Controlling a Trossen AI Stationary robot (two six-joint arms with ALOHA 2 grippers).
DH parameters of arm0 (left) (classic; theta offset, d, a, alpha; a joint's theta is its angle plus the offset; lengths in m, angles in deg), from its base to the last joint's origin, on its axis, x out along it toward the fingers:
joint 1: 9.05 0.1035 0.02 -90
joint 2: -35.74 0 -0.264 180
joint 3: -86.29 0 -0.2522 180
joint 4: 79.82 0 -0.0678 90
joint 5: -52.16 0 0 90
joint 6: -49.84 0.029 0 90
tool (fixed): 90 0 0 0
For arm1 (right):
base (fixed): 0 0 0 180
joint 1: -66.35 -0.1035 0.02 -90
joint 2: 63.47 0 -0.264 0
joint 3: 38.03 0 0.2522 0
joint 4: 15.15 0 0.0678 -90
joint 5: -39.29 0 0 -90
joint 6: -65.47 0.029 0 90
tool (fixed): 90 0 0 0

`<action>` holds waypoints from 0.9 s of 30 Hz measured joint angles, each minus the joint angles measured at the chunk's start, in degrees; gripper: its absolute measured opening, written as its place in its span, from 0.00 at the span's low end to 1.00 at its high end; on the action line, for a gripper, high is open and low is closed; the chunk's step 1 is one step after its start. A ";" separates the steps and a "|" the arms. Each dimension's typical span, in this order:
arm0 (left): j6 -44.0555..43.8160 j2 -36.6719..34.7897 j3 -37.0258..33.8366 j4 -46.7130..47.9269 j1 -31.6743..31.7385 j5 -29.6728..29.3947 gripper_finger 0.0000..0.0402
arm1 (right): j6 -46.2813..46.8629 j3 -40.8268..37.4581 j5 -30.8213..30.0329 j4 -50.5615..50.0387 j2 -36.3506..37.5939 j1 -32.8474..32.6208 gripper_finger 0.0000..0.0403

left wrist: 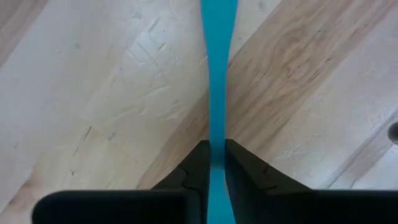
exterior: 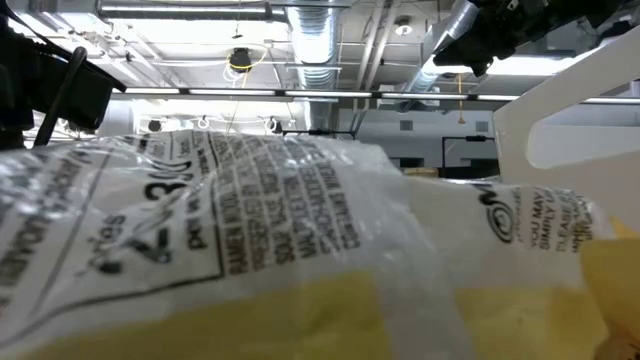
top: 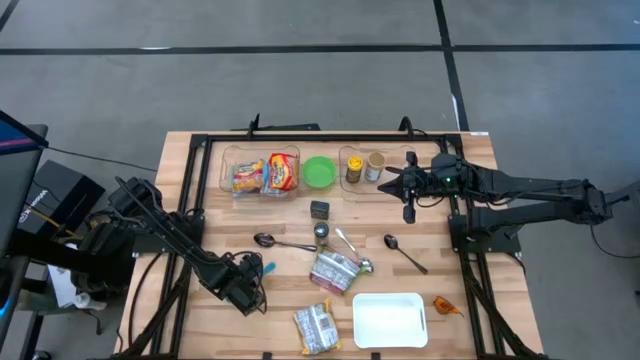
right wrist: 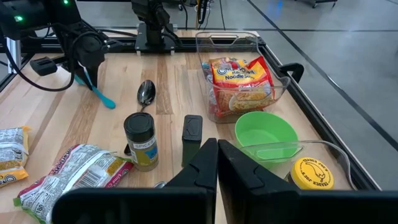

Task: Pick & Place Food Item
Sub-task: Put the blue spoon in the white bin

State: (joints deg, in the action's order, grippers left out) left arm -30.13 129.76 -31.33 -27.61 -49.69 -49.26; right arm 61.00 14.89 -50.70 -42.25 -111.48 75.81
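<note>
The left claw (top: pixel 252 283), low at the counter's (top: pixel 200 170) front left, is clamped on a teal utensil handle (left wrist: pixel 219 93) lying on the wood. The right claw (top: pixel 408 186), fingers together and empty, hovers at the back right above a clear bin (top: pixel 360 152) of jars, beside the green bowl (top: pixel 319 171) and noodle packets (top: pixel 266 174)

Noodle pkts (top: pixel 265 174) in bin (top: pixel 228 160).

Even overhead light; low view's packet (exterior: pixel 300 250) (very near) blurred.
</note>
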 joint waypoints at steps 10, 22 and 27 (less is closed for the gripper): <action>0.00 0.00 0.00 0.04 0.00 -0.19 0.09 | 0.00 0.00 0.00 0.01 0.00 0.00 0.01; 0.15 0.00 0.03 -0.44 0.11 -0.62 0.17 | 0.00 0.00 0.00 0.00 0.00 0.00 0.01; 0.13 0.00 0.03 -0.42 0.24 0.32 0.22 | 0.00 0.00 0.00 0.00 0.00 0.00 0.01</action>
State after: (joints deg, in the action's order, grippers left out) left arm -30.00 129.76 -31.31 -28.04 -49.45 -48.94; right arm 61.00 14.89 -50.70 -42.25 -111.48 75.81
